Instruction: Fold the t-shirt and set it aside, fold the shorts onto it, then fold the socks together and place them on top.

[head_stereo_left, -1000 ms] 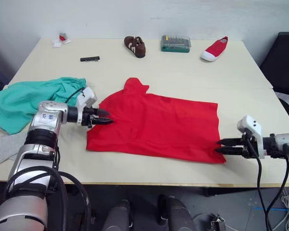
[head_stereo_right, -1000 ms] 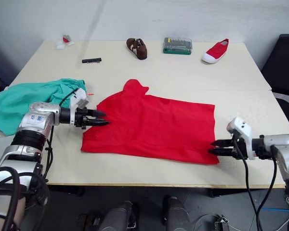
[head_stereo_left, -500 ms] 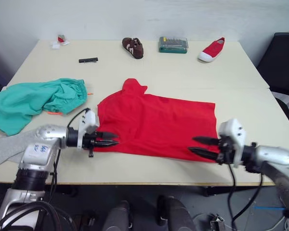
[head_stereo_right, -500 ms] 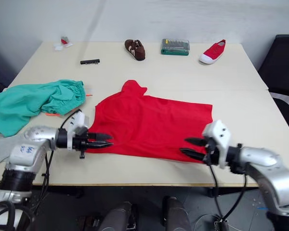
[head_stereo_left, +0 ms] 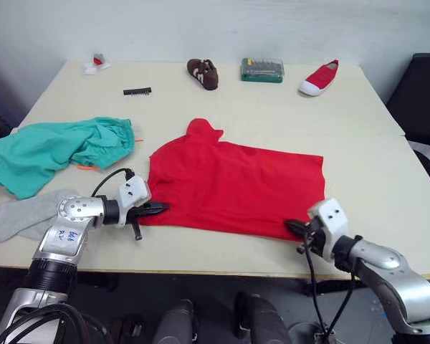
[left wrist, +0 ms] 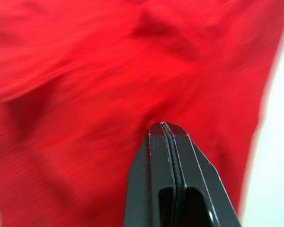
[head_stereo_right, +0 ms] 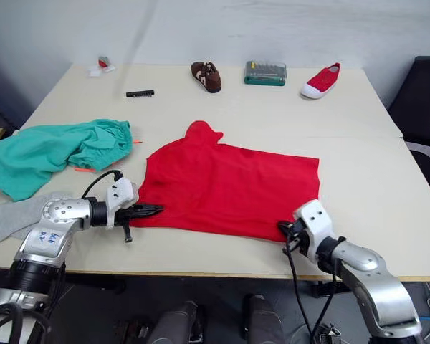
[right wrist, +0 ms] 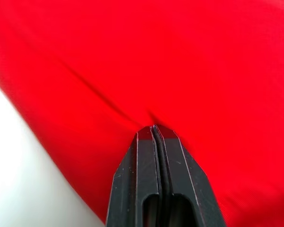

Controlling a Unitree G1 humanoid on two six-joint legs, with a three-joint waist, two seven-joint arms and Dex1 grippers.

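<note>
Red t-shirt [head_stereo_left: 236,186] pinched by both low claws: left claw [head_stereo_left: 160,208], right claw [head_stereo_left: 292,228].

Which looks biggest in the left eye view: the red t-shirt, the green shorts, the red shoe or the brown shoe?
1. The t-shirt, spread flat.
2. The shorts, bunched up, so they may really be larger.
3. The red shoe and the brown shoe look alike, so no ranking; both lie farthest from the camera.
</note>
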